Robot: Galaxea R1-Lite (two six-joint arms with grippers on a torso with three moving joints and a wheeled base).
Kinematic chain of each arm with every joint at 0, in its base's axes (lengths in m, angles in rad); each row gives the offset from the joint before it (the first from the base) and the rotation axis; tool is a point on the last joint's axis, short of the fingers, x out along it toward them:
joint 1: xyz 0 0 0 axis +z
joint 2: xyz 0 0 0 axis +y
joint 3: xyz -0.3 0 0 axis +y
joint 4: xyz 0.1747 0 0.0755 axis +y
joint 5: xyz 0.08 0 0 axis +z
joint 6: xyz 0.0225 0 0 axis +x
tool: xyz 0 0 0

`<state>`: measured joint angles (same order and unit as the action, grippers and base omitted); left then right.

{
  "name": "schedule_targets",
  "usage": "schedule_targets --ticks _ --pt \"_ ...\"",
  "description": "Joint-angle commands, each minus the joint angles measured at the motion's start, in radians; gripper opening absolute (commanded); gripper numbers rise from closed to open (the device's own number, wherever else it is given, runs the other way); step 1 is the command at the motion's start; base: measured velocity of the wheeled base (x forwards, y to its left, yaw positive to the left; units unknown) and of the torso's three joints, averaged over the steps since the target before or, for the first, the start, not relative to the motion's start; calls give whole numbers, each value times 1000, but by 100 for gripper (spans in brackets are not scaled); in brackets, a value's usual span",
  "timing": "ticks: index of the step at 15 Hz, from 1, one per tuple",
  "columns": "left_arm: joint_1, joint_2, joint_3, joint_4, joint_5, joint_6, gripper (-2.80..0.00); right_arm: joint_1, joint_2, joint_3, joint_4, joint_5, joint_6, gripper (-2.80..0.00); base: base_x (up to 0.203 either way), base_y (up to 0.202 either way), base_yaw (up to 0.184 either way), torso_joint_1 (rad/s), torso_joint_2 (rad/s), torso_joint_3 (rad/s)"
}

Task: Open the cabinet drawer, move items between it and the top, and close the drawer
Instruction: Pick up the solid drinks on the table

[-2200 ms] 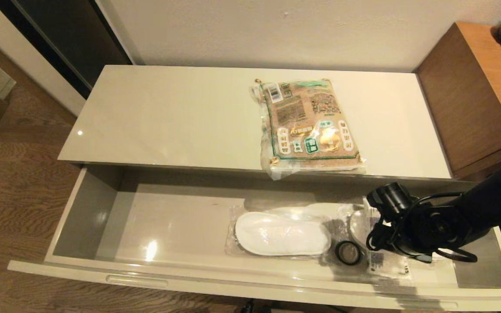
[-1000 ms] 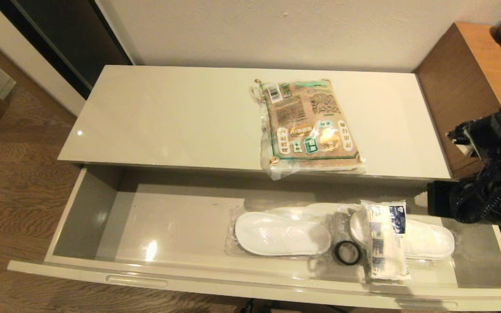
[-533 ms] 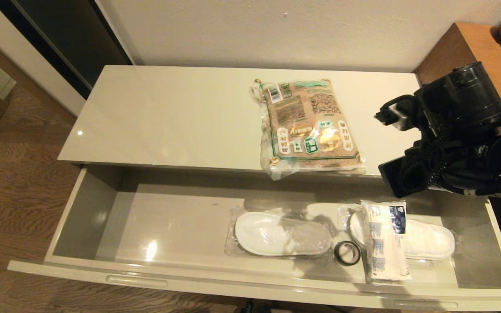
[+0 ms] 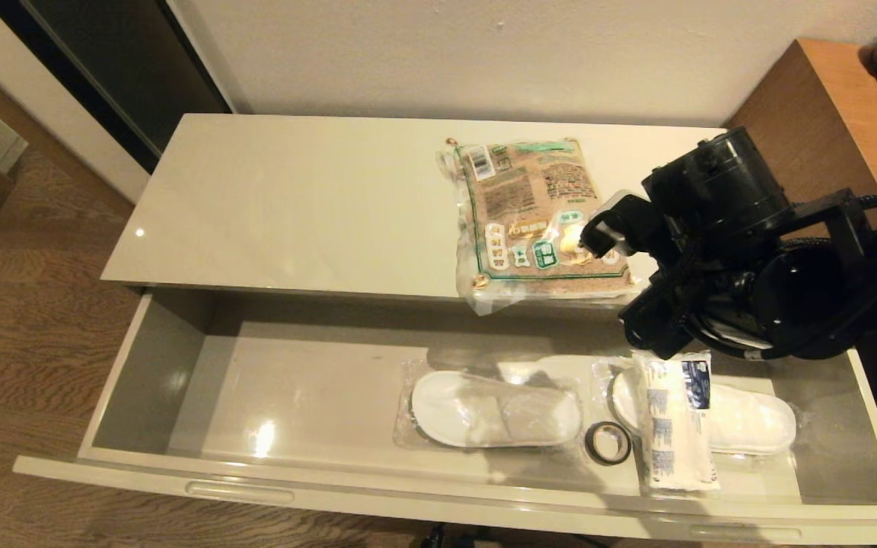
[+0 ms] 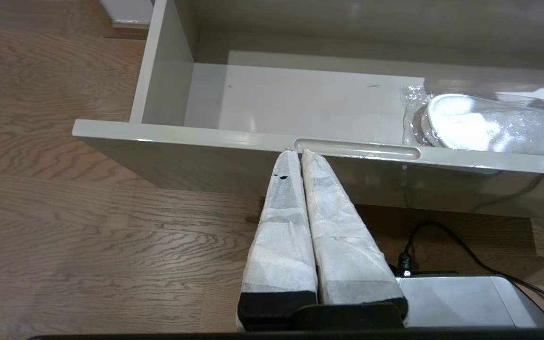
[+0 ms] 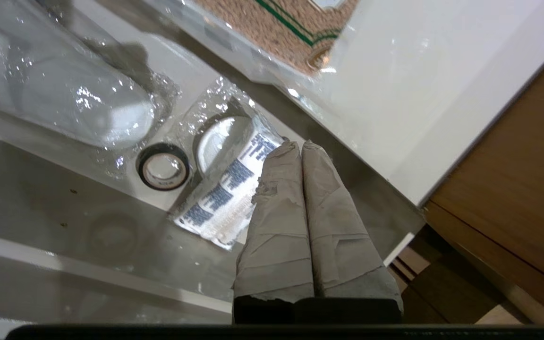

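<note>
Right tool (image 6: 296, 144), fingers pressed together and empty, hovers near the grain bag (image 4: 541, 217) — next it must spread to grip it.

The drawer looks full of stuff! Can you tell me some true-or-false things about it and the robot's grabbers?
1. The cabinet drawer is pulled open. True.
2. The grain bag lies inside the drawer. False: it lies on the top, its near edge hanging slightly over the front.
3. The tissue pack lies across one of the slippers. True.
4. The right gripper is holding the tissue pack. False: its fingers are shut together on nothing, up above the drawer.
5. The black tape ring sits between the two slippers. True.
6. The left gripper is wide open. False: it is shut, by the drawer's handle slot.
</note>
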<state>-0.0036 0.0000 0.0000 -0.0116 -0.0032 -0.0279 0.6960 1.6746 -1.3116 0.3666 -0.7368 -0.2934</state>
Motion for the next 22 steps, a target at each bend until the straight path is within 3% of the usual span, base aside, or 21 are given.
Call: schedule_targets --ticks 1,4,9,12,18,22 --pt "-1 0 0 -1 -1 -1 -280 4 61 -25 -41 -1 4 0 0 0 0 0 0 0" --pt "0 0 0 -1 -1 -1 -280 1 104 -82 -82 0 24 0 0 0 0 0 0 0" --pt "0 0 0 -1 0 -1 -280 0 123 -109 -81 8 227 0 0 0 0 0 0 0" --pt "0 0 0 -1 -1 -1 -280 30 100 -34 -40 -2 206 0 0 0 0 0 0 0" --pt "1 0 0 -1 0 -1 -280 54 184 -66 -60 -66 135 0 0 0 0 0 0 0" --pt "0 0 0 -1 0 -1 -280 50 185 -77 -89 -66 149 0 0 0 0 0 0 0"
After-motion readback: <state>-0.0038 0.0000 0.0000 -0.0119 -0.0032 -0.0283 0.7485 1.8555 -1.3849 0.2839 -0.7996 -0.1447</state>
